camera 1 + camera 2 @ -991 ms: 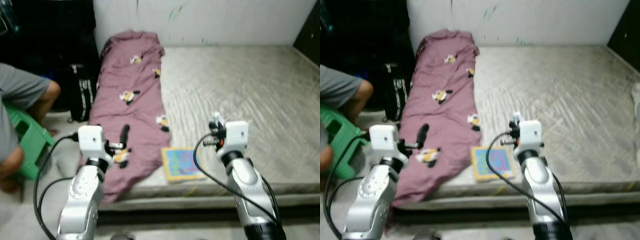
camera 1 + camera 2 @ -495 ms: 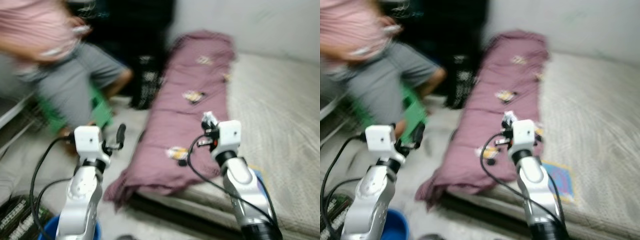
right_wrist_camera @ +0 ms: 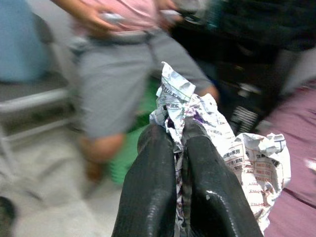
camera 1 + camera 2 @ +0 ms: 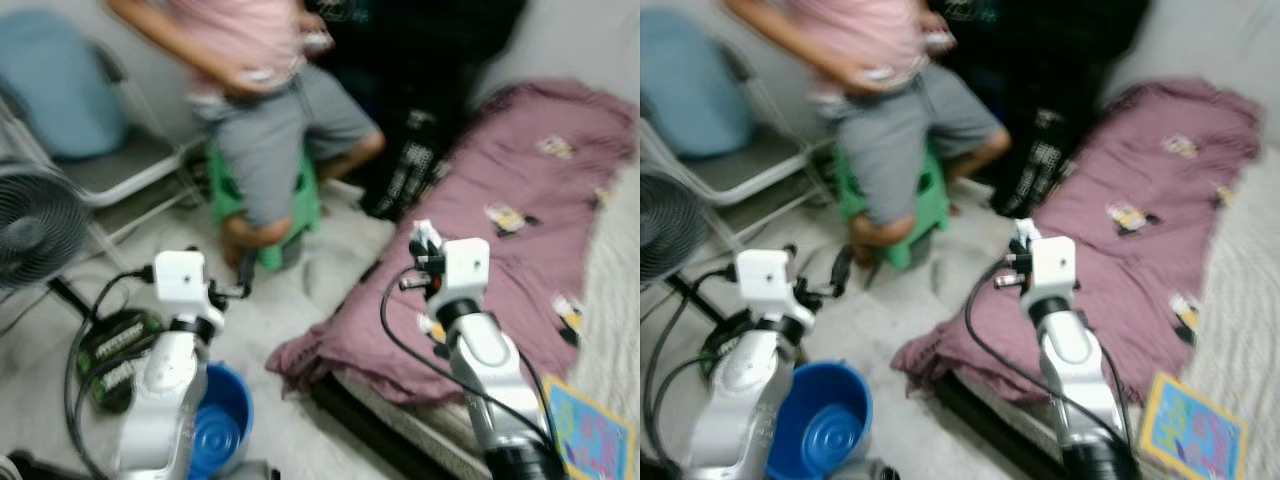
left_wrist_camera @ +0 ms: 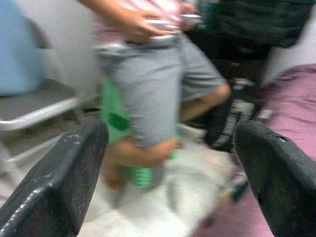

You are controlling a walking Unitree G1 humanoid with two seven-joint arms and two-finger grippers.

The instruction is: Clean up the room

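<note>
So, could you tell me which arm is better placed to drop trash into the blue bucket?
Probably the right: the right gripper already pinches the crumpled paper. The left gripper is open and empty, though nearer the blue bucket.

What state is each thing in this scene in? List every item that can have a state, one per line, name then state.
right gripper: shut on the crumpled paper
crumpled paper: crushed, pinched between the fingers
left gripper: open, holding nothing
blue bucket: upright on the floor
purple blanket: rumpled, one end hanging off the mattress
person: seated on a green stool
</note>
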